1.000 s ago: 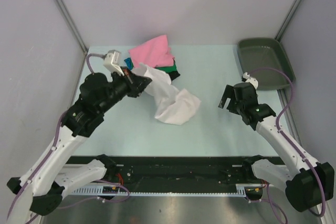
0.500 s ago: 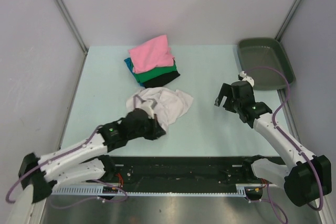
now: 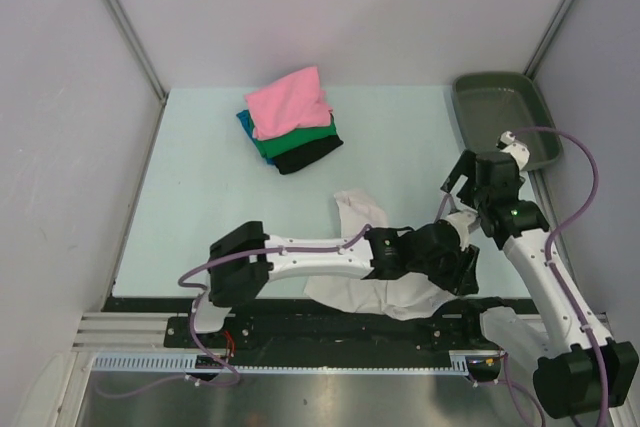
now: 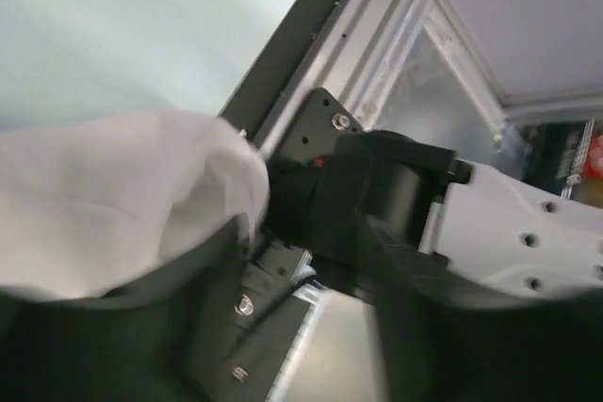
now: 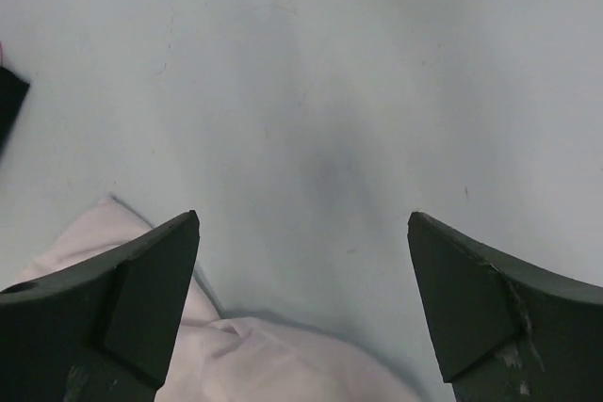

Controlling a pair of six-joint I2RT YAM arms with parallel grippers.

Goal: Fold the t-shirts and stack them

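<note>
The stack of folded t-shirts [image 3: 290, 125] is sitting toward the far side of the table [image 3: 190, 197], with the pink shirt [image 3: 290, 97] lying on top, a teal-blue shirt [image 3: 245, 123] peeking out at its left edge, a green shirt [image 3: 288, 140] under it, and a black shirt [image 3: 310, 155] at the bottom. The white t-shirt [image 3: 350, 212] is lying crumpled nearer the arm bases than the stack and to its right, well apart from it and hanging over the table's near edge. The left arm is reaching across, low and to the right of the stack, and the left gripper [image 3: 462, 269] is hovering at the white shirt's right end. In the blurred left wrist view its fingers [image 4: 141, 327] are standing apart, the other arm's base is showing through the gap, and a fold of the white cloth [image 4: 113, 185] is resting against one finger. The right gripper [image 3: 458, 175] is hanging further right of the stack, just beyond the white shirt; its fingers [image 5: 141, 270] are spread wide and holding nothing over bare table, with pale cloth [image 5: 254, 355] showing beneath them. The dark tray [image 3: 500, 107] is sitting far to the right of the stack.
</note>
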